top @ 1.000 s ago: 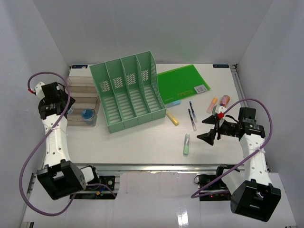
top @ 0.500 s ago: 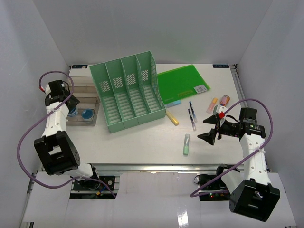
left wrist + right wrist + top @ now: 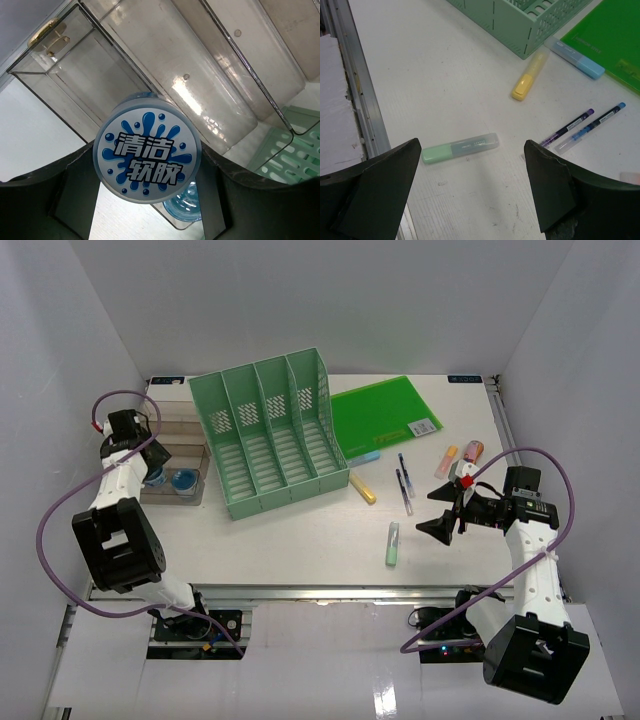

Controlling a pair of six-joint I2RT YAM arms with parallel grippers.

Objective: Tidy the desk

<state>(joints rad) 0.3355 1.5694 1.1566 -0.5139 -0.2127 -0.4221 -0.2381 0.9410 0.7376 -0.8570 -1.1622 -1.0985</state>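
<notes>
The white desk (image 3: pixel 300 540) carries scattered stationery. My left gripper (image 3: pixel 148 472) is shut on a round blue jar (image 3: pixel 148 151) with a white and blue splash label. It holds the jar above the near end of the clear compartment tray (image 3: pixel 150 60). A second blue jar (image 3: pixel 186 209) sits in the tray's near compartment, also visible in the top view (image 3: pixel 183 480). My right gripper (image 3: pixel 440 511) is open and empty, hovering over the desk with a mint-green highlighter (image 3: pixel 460 147) below its jaws.
A mint-green four-slot rack (image 3: pixel 270 435) stands beside the tray. A green folder (image 3: pixel 385 415), a yellow highlighter (image 3: pixel 365 488), a blue highlighter (image 3: pixel 366 456), two pens (image 3: pixel 403 485) and pink and orange markers (image 3: pixel 460 456) lie to the right. A metal rail (image 3: pixel 350 85) edges the desk.
My left arm has swung so that its gripper, with the blue jar, moved right over the tray's near end. The right arm has not moved.
</notes>
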